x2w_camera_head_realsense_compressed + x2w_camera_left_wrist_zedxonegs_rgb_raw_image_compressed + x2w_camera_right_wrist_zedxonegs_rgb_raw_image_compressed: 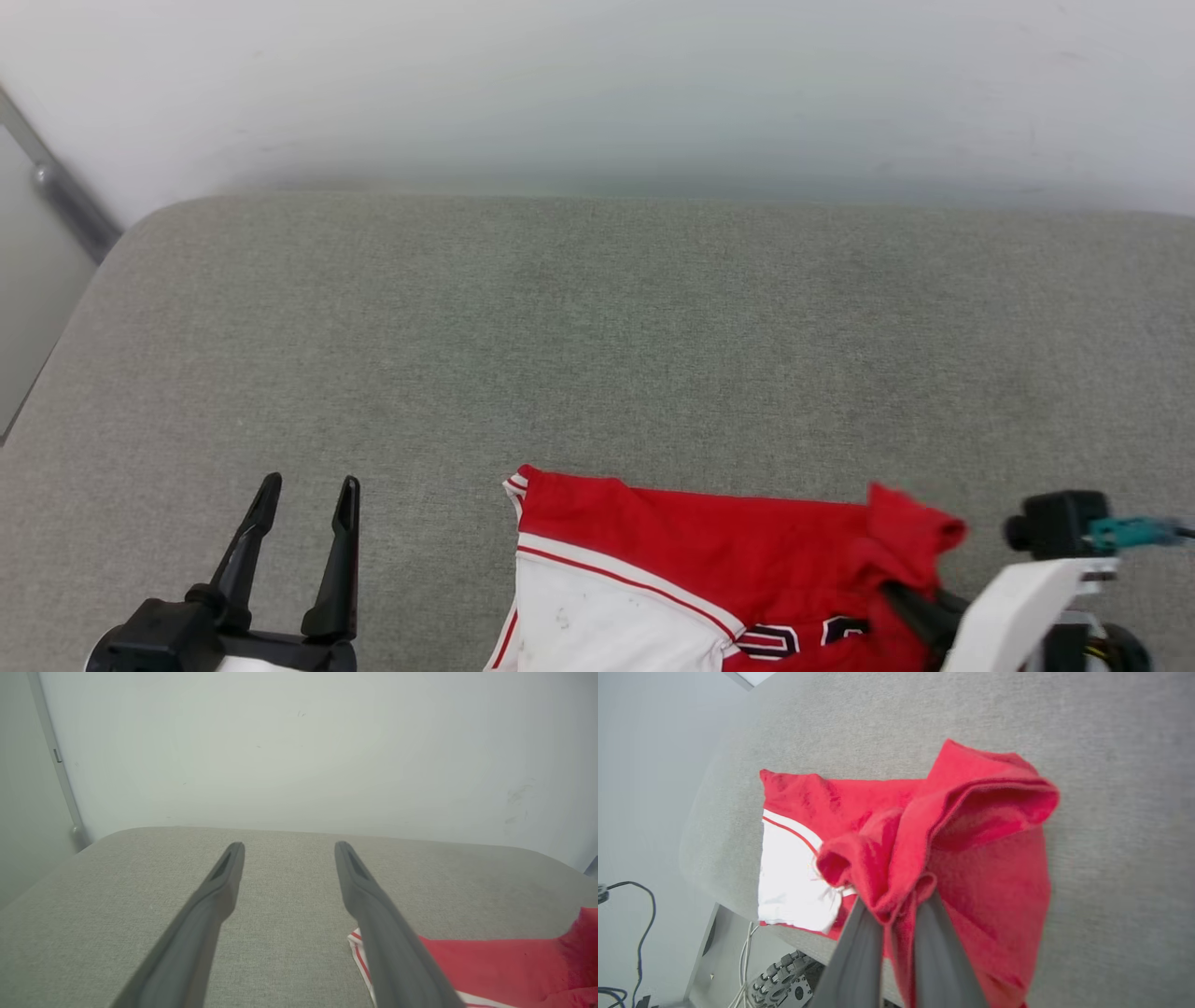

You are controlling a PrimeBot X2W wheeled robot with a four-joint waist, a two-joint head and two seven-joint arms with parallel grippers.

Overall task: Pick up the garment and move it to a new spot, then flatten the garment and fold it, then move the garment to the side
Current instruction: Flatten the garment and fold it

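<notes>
We are folding: our right tool (pixel 896 903) pinches a bunched red fold of the garment (pixel 709 541), which lies at the near edge of the desk (pixel 597 327). Our left tool (pixel 310 485) hangs wide apart, empty. Next we probably lay the held end over to the left and let go.

The grey fabric-covered tabletop (pixel 597 327), rounded at its corners, stretches ahead of the spread left jaws. Just to the right of those jaws the garment (pixel 709 551) lies on it, red with a white sleeve, its far end bunched and pinched between the right jaws.
</notes>
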